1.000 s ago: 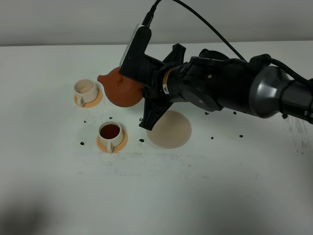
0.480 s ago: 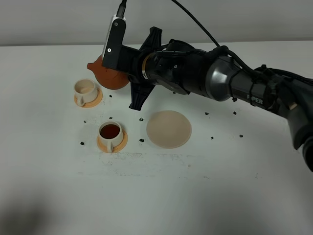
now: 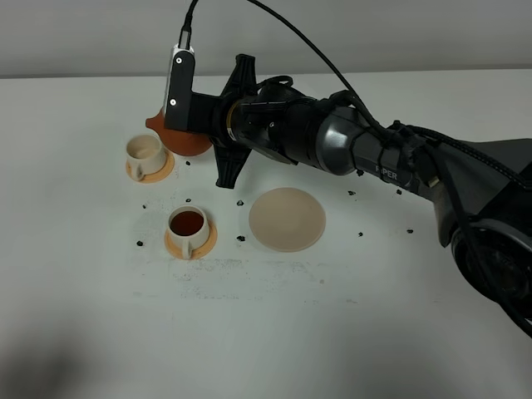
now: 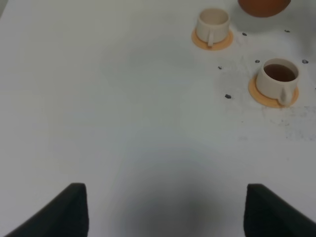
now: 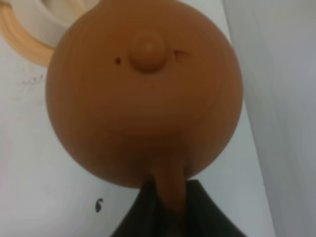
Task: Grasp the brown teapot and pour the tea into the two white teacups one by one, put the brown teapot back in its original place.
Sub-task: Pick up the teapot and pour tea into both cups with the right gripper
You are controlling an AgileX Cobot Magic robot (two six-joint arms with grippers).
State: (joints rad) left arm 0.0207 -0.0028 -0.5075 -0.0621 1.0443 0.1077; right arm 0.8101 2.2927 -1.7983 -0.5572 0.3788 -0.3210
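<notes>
My right gripper (image 3: 205,131) reaches across the table and is shut on the loop handle of the brown teapot (image 3: 178,138). It holds the pot in the air, with the spout next to the far white teacup (image 3: 143,151), which looks pale inside. The near white teacup (image 3: 187,224) holds dark tea. Both cups stand on orange saucers. The beige coaster (image 3: 287,219) lies bare to the right of the near cup. In the right wrist view the teapot (image 5: 143,89) fills the frame, with the gripper (image 5: 170,212) on its handle. My left gripper (image 4: 165,212) is open and empty, far from the cups.
Small dark specks (image 3: 241,238) lie scattered on the white table (image 3: 332,316) around the cups and coaster. The left wrist view shows the far cup (image 4: 213,22), the tea-filled cup (image 4: 279,79) and the teapot's underside (image 4: 264,6).
My right arm has carried the teapot left and toward the back, from just right of the far cup to closer beside it. The cups and the coaster have not moved.
</notes>
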